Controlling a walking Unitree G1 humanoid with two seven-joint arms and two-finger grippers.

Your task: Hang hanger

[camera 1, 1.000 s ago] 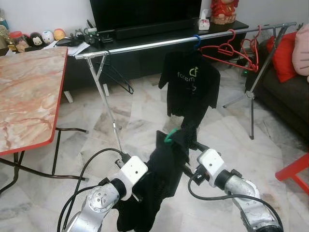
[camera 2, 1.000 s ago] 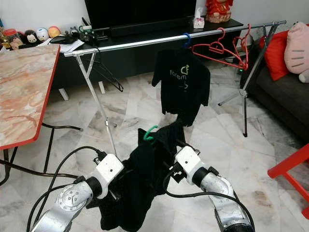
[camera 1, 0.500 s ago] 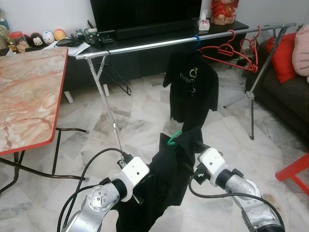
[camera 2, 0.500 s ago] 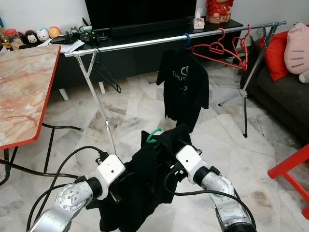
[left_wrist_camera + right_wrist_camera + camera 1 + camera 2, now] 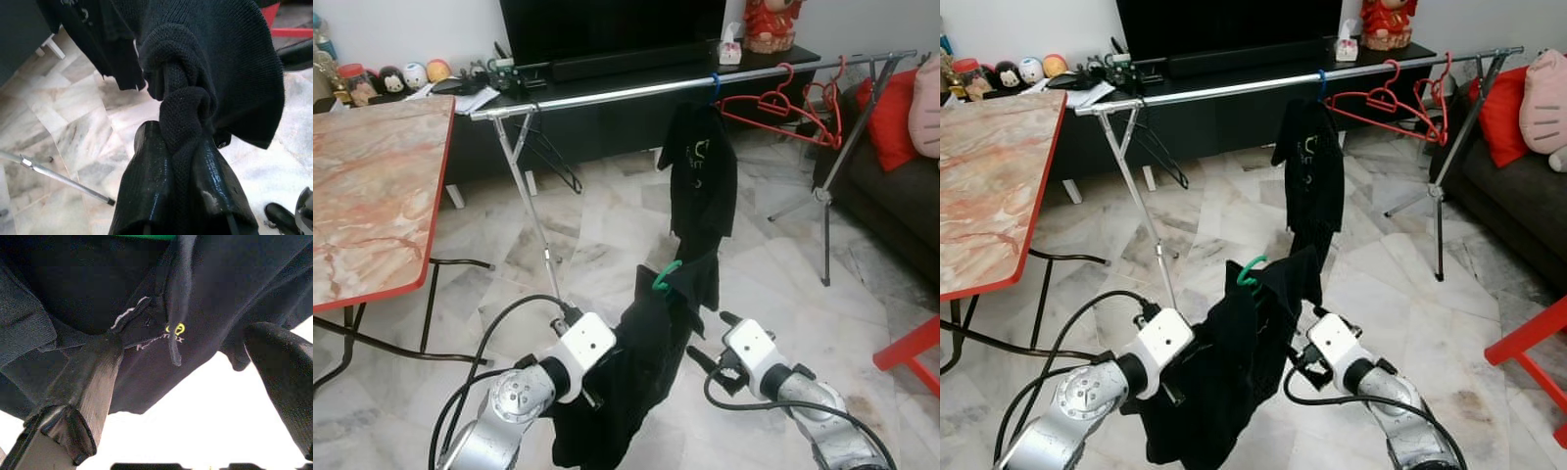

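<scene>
The left gripper (image 5: 181, 161) pinches a bunched fold of the black shirt (image 5: 641, 377), its two fingers pressed against the knit on either side. That shirt hangs on a green hanger (image 5: 666, 276), whose hook pokes up above the collar, low and near in the scene, in front of the rack and well below its bar. The right gripper (image 5: 710, 343) sits just right of the shirt with its fingers (image 5: 93, 382) spread wide, the cloth close before them (one finger appears to brush the fabric, though contact is hard to judge). Farther off, a metal clothes rail (image 5: 607, 95) spans the room. A second black shirt (image 5: 700, 181) hangs from it on a blue hook, turned nearly edge-on, with red hangers (image 5: 783, 103) to its right. A marble-topped table (image 5: 372, 186) stands at the left.
</scene>
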